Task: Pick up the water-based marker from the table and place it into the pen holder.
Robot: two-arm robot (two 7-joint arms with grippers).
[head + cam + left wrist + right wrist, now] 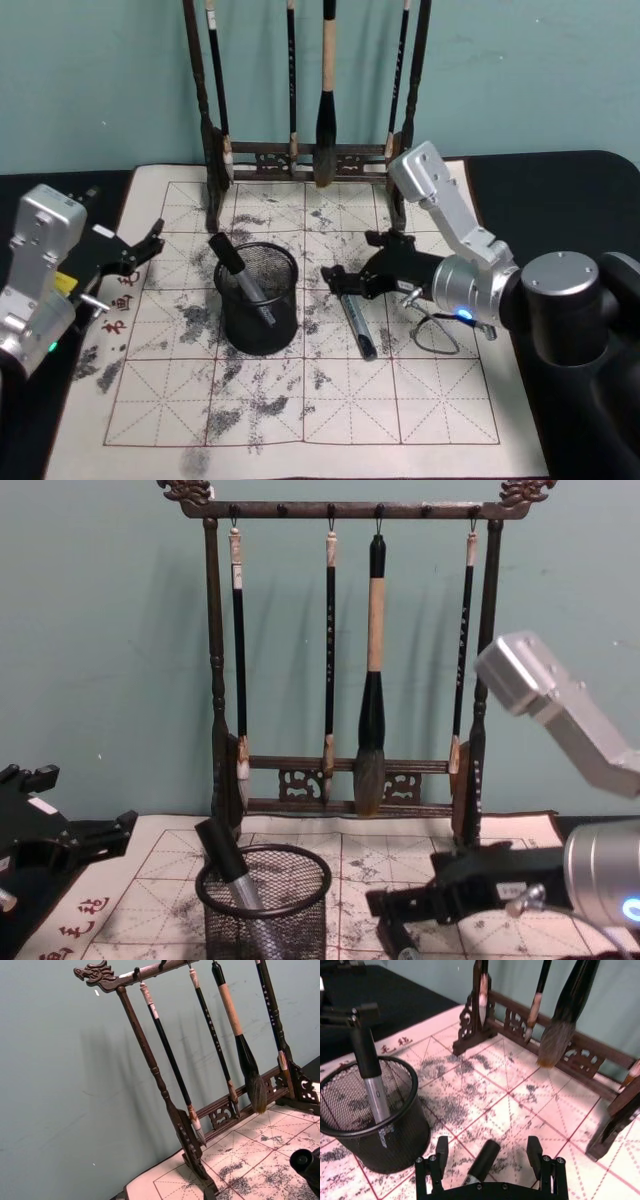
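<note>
— Where's the water-based marker (358, 328)?
— Flat on the practice mat (440, 400), mid-mat, just right of the pen holder (262, 338). My right gripper (487, 1149) hangs over its cap end, fingers spread either side.
— Your left gripper (145, 245)?
— At the mat's left edge, fingers apart.

**Operator:** What stands at the rear?

**Technician:** A dark wooden brush rack (340, 510) against the teal wall. Four calligraphy brushes (372, 730) hang from its top bar; the third from the left is the thickest.

**Operator:** And the foreground?

**Technician:** The pen holder (265, 922) stands on the gridded practice sheet (165, 880), with a second marker (222, 858) leaning left inside it. The right gripper (392, 910) sits low, just right of the holder, above the dark end of the water-based marker (400, 942). The left gripper (95, 837) is at the left edge, apart from the holder.
</note>
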